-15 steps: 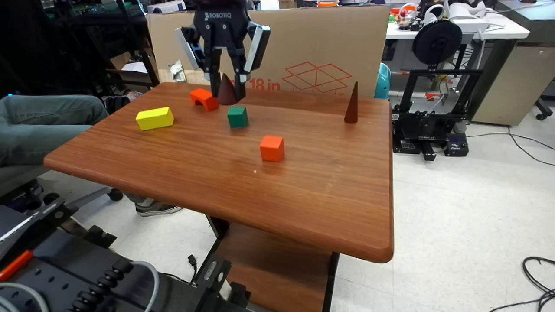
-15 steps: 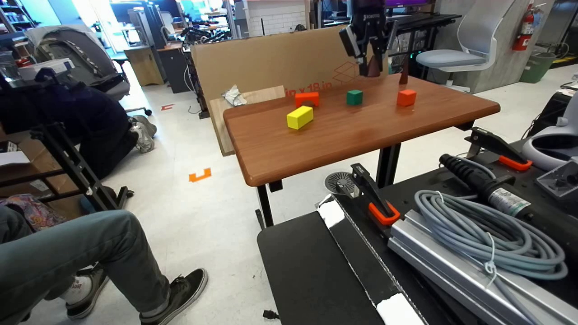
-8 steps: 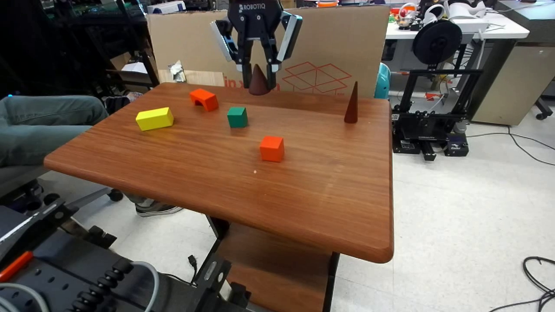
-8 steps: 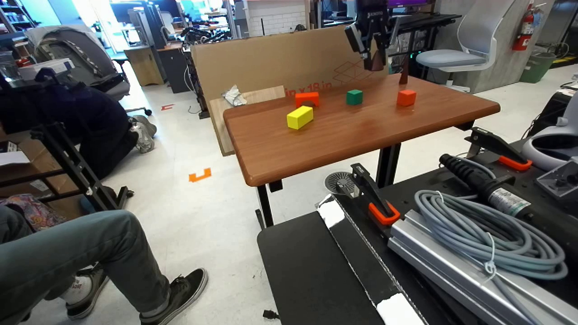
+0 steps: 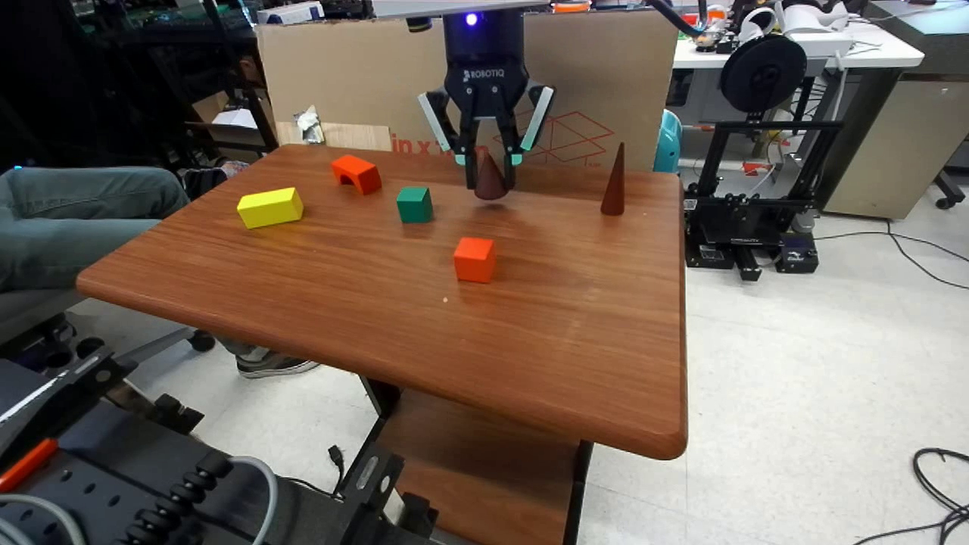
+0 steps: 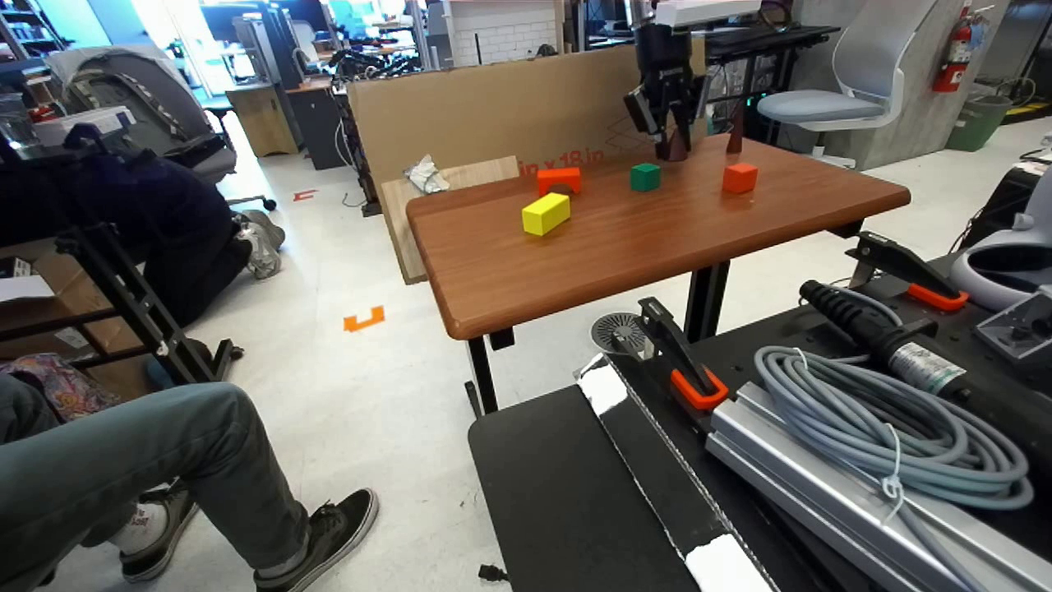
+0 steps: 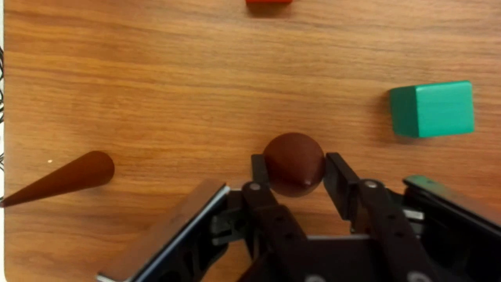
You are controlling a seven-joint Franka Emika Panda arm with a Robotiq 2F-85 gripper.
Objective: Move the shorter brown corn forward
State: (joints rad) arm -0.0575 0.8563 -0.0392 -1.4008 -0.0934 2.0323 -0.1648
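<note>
The shorter brown corn is a squat dark reddish-brown cone [image 5: 491, 184], upright between my fingertips. It also shows in another exterior view [image 6: 677, 150] and from above in the wrist view [image 7: 294, 162]. My gripper [image 5: 490, 175] is shut on its sides, with one finger pad on each side in the wrist view [image 7: 296, 166]. The cone hangs slightly above the wooden table [image 5: 363, 280], with a shadow below its base. The taller, slimmer brown cone [image 5: 615, 185] stands apart to the right, and at the left in the wrist view [image 7: 70, 178].
A green cube [image 5: 415, 205] stands left of the held cone, and an orange cube [image 5: 475, 260] stands nearer the camera. An orange arch [image 5: 356, 174] and a yellow block [image 5: 270, 207] lie further left. A cardboard sheet [image 5: 590, 68] stands behind the table's far edge.
My gripper, holding the shorter cone, has moved right past the green cube in an exterior view. It came down close to the table. The other objects stayed put.
</note>
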